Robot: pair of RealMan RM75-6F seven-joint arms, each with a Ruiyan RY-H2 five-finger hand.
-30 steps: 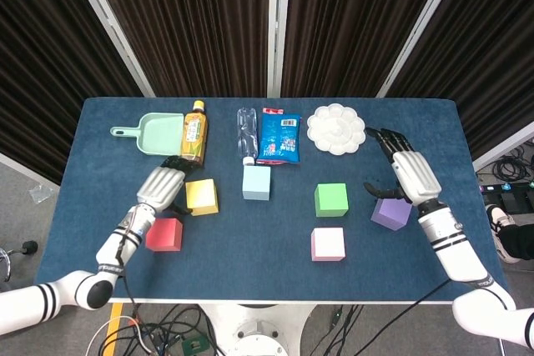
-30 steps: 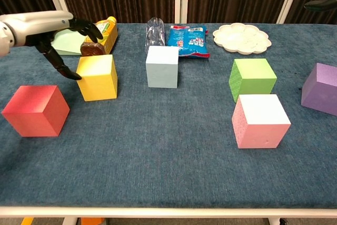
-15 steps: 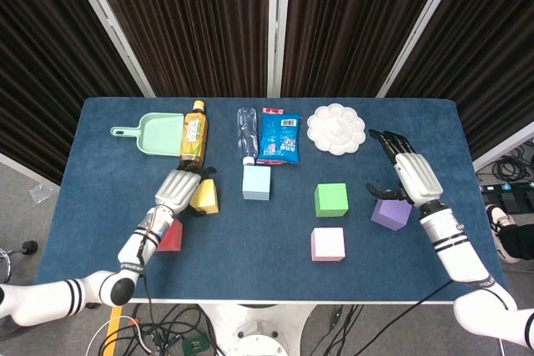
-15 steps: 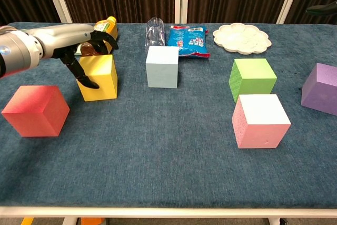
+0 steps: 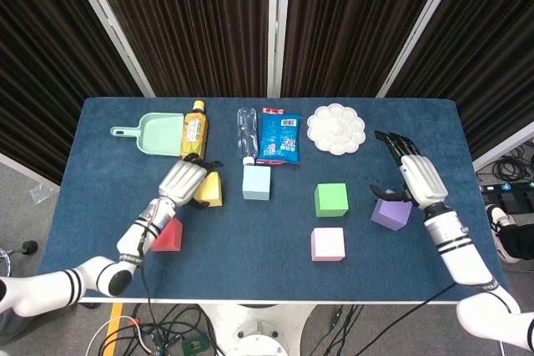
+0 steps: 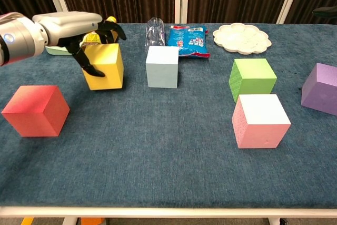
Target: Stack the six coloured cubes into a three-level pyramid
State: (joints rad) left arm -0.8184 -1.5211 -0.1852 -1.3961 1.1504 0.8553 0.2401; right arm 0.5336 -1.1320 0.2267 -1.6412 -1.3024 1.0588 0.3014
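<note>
Left hand (image 6: 89, 35) grasping yellow cube (image 6: 105, 66), tilted, beside light blue cube (image 6: 162, 66) on blue surface (image 6: 158, 156). Right hand (image 5: 415, 174) released, fingers spread above purple cube (image 5: 391, 213). Red cube (image 6: 36, 110) near left edge.

Both views are evenly and brightly lit from above, with no strong glare. The dark blue cloth-covered table (image 5: 267, 243) shows only soft, short shadows under the foam cubes, clearest in the chest view beside the red foam cube (image 6: 36, 110) near the table's left edge. Focus is sharp throughout. Behind the table's far edge the black pleated curtains (image 5: 196, 22) stay dim and lose detail.
</note>
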